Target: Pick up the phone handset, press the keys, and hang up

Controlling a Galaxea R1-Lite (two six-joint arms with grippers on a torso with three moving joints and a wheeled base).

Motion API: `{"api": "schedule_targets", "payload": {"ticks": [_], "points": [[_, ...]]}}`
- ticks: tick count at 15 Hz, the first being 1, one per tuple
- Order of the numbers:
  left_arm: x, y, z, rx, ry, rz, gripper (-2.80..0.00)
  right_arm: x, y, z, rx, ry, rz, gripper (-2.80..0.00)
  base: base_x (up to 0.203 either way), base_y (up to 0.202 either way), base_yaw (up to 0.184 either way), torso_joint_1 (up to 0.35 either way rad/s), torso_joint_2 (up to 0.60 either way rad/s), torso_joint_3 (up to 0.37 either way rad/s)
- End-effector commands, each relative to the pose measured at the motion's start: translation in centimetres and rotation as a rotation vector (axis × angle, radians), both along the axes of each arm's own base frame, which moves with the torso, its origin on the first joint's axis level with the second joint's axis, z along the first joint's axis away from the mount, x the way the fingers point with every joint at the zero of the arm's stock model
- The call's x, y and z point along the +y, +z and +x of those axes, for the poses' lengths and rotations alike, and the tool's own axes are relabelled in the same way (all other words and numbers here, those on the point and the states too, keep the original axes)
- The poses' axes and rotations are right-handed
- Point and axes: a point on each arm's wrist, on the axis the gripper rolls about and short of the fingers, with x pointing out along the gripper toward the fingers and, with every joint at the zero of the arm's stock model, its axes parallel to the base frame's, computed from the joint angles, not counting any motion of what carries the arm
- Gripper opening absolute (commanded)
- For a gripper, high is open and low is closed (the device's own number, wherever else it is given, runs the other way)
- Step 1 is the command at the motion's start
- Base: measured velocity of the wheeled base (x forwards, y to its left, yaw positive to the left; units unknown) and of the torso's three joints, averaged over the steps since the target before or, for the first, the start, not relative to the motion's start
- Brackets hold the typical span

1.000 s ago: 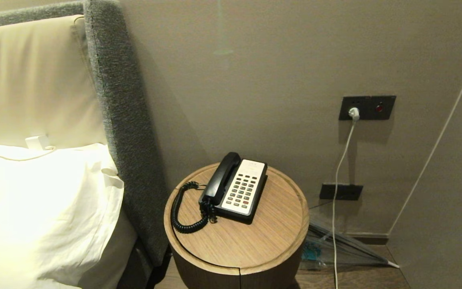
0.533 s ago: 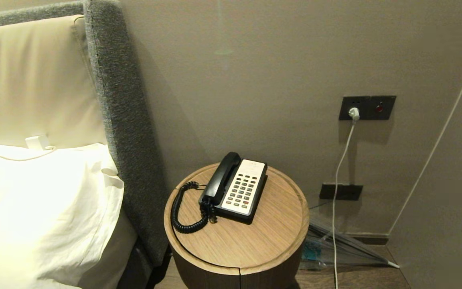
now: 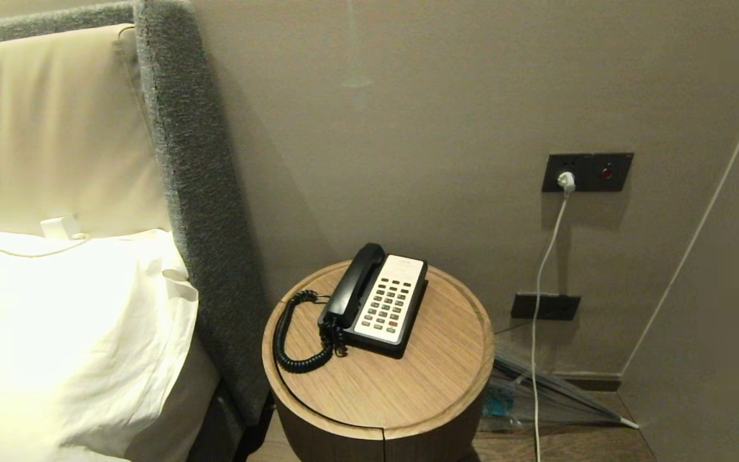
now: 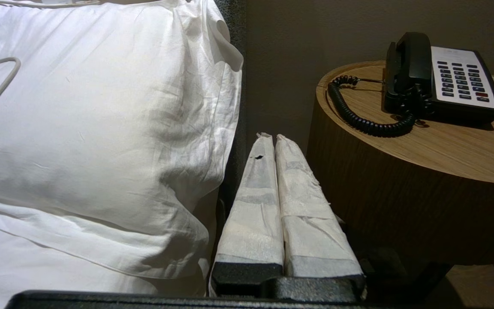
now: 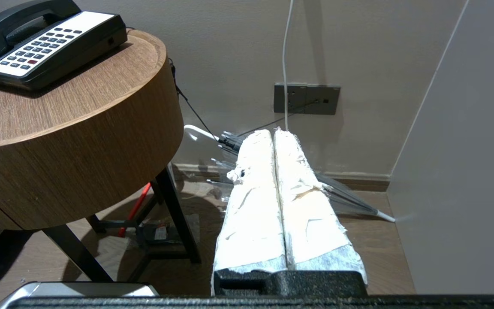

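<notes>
Both claws hang low and idle, clear of the phone. Left gripper (image 4: 275, 137), its two white-wrapped fingers (image 4: 255, 193) pressed flat together with nothing between them, sits beside the white pillow (image 4: 101, 120), below the level of the round wooden side table (image 4: 444, 150). Right gripper (image 5: 272, 132) is likewise pressed together and empty, low on the other side of the table over the wooden floor (image 5: 384, 240), with a grey wall socket plate (image 5: 307, 98) and a white cable (image 5: 287, 64) ahead of it. Neither arm shows in the head view.

On the table top stands a black desk phone base (image 3: 408, 333). Resting in its cradle along the base's left edge is the long, curved, glossy black plastic phone handset (image 3: 353, 285), thick at both ends and arched in the middle. Its long axis runs from the near left towards the far right, one end near the wall and the other towards the table's front, parallel to the base's long side. A black coiled cord (image 3: 286, 340) leaves its near end and loops out over the wood on the left, back to the base.

Just right of the handset, the white faceplate carries the small grey rectangular keys (image 3: 385, 308) in a neat grid, with one red button (image 3: 392, 323) in the nearest rows. The faceplate slopes and points the same way as the handset.

A grey upholstered headboard (image 3: 196, 192) stands left of the table.
</notes>
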Motion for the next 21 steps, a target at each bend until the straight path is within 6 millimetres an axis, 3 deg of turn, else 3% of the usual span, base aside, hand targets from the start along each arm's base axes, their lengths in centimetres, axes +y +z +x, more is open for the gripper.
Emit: {"api": "schedule_targets", "payload": {"ticks": [1,21], "points": [[0.0,-0.25,0.08,0.01,-0.001,0.0,-2.8,0.0,-0.02,0.0,0.001,0.002,-0.001,-2.8,0.0,0.0,0.0,0.0,0.0,0.0],[0.0,-0.25,0.08,0.01,-0.001,0.0,-2.8,0.0,0.02,-0.01,-0.001,0.004,-0.006,-2.8,0.0,0.0,0.0,0.0,0.0,0.0]]}}
